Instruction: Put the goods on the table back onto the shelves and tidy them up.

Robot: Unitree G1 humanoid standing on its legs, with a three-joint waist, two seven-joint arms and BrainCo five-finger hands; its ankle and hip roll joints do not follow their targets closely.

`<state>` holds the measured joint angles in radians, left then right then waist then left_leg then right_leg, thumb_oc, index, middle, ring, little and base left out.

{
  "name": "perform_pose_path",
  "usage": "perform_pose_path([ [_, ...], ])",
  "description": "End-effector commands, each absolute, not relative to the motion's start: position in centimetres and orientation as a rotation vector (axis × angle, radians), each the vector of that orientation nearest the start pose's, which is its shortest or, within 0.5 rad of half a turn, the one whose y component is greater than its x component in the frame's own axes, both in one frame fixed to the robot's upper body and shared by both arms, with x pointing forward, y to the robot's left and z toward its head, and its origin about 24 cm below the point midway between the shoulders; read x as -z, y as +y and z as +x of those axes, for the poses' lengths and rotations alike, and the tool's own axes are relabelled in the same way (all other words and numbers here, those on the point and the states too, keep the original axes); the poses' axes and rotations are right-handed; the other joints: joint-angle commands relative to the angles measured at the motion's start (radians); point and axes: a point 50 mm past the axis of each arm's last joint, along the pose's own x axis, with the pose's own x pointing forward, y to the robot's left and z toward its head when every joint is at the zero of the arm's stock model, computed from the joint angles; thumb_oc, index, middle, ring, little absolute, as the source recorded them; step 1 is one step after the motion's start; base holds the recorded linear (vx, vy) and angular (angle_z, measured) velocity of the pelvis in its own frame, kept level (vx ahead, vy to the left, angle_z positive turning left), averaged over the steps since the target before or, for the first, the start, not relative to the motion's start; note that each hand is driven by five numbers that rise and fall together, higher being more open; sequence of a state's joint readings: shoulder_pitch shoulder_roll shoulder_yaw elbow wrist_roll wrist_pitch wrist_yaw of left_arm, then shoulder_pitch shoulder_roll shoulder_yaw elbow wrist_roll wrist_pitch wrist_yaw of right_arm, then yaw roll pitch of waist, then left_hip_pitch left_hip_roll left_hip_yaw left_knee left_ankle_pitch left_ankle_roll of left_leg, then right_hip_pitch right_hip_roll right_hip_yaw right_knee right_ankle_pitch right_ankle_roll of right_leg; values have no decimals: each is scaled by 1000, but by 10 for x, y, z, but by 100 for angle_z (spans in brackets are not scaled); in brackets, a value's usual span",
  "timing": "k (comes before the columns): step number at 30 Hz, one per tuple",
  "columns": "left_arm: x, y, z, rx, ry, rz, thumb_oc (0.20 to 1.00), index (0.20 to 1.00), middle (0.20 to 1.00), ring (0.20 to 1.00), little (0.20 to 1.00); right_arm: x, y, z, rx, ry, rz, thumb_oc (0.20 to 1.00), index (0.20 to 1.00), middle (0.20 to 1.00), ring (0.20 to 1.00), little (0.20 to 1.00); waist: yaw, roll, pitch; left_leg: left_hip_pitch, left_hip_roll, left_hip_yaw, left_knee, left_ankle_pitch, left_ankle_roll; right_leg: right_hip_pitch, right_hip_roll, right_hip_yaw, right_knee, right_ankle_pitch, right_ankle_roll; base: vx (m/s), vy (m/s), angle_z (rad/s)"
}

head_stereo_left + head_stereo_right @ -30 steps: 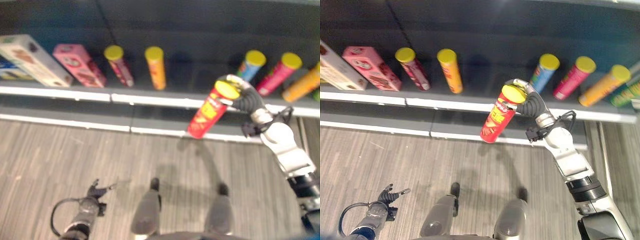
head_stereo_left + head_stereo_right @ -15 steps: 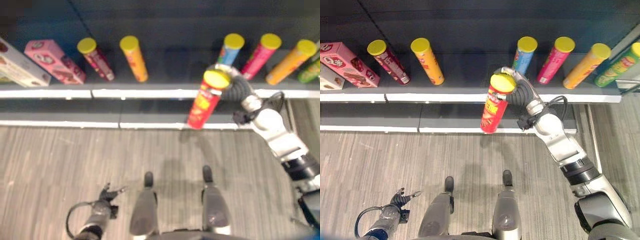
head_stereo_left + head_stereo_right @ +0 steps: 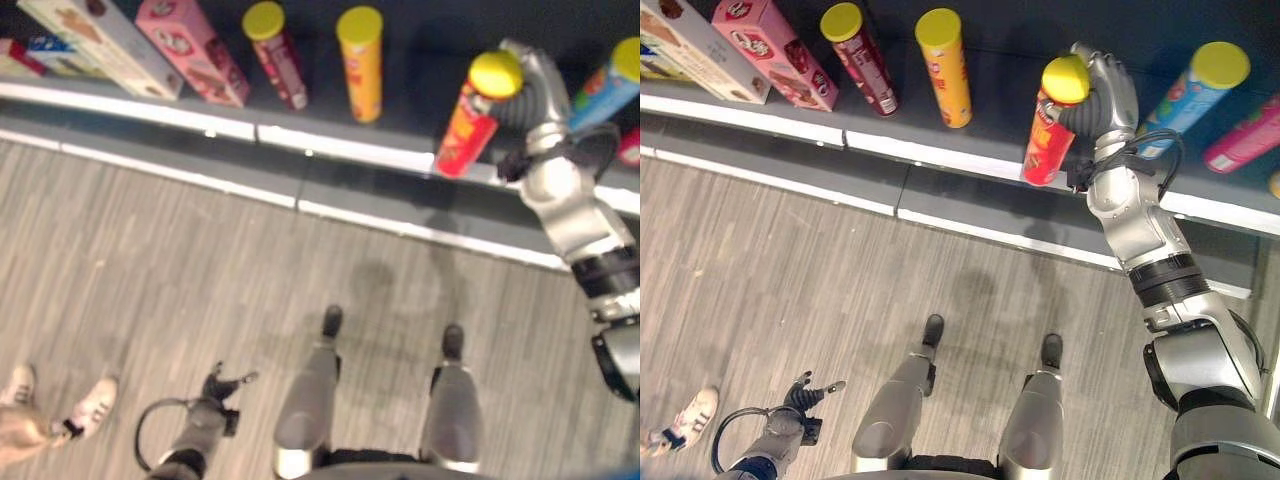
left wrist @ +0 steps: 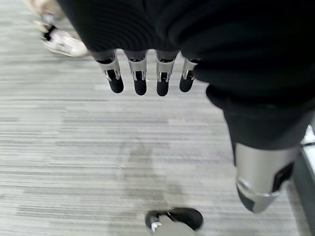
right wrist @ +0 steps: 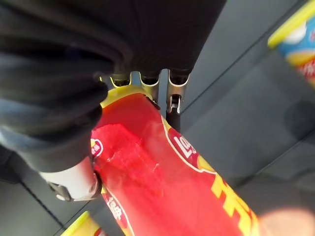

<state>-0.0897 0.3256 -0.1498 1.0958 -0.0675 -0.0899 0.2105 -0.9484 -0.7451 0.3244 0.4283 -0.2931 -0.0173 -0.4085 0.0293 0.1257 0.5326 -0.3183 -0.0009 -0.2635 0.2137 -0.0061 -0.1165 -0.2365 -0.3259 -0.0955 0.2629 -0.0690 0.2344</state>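
- red can (image 3: 1050, 135) gripped near its yellow lid by right hand (image 3: 1102, 92), base at the shelf (image 3: 940, 155) front edge, tilted, not yet set down
- 2 cans, several boxes already shelved to its left, blue can to its right
- left hand (image 4: 147, 81) low over floor, fingers relaxed, holding nothing

A glossy red cardboard tube (image 3: 1047, 140) with a smooth yellow plastic lid is seen in the right hand (image 3: 1102, 95), whose fingers look like brushed metal under a matt ribbed dark cover. The dark shelf (image 3: 990, 140) appears matt, edged with a smooth pale strip. The grey floor (image 3: 790, 270) shows a streaked wood-grain finish.
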Motion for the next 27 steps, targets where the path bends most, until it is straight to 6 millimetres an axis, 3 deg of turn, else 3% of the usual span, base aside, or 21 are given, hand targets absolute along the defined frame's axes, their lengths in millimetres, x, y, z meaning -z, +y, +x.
perform_pose_path([
  [1, 113, 289, 157, -288, 858, 490, 1000, 1000, 1000, 1000, 1000, -336, -212, 351, 551, -901, -962, 200, 200, 200, 200, 200, 16, -27, -53, -62, 79, -17, 95, -124, -53, -23, -56, 76, 54, -70, -15, 10, -7, 18],
  [7, 110, 279, 168, -244, 805, 492, 1000, 1000, 1000, 1000, 1000, -358, -226, 348, 681, -931, -983, 200, 200, 200, 200, 200, 26, 12, -29, -89, 71, -19, 94, -115, -53, -44, -68, 69, 59, -70, -12, 7, -12, 7],
  [13, 108, 272, 175, -227, 777, 488, 1000, 1000, 1000, 1000, 1000, -367, -237, 343, 764, -938, -996, 200, 200, 200, 200, 200, 27, 28, -17, -104, 71, -19, 87, -109, -55, -58, -71, 66, 59, -72, -9, 5, -3, 0],
  [27, 106, 267, 184, -224, 757, 489, 1000, 1000, 1000, 1000, 1000, -361, -234, 351, 763, -908, -972, 200, 200, 200, 200, 200, 28, 36, -13, -119, 73, -14, 86, -109, -54, -71, -76, 63, 64, -77, -6, 0, 0, 0],
])
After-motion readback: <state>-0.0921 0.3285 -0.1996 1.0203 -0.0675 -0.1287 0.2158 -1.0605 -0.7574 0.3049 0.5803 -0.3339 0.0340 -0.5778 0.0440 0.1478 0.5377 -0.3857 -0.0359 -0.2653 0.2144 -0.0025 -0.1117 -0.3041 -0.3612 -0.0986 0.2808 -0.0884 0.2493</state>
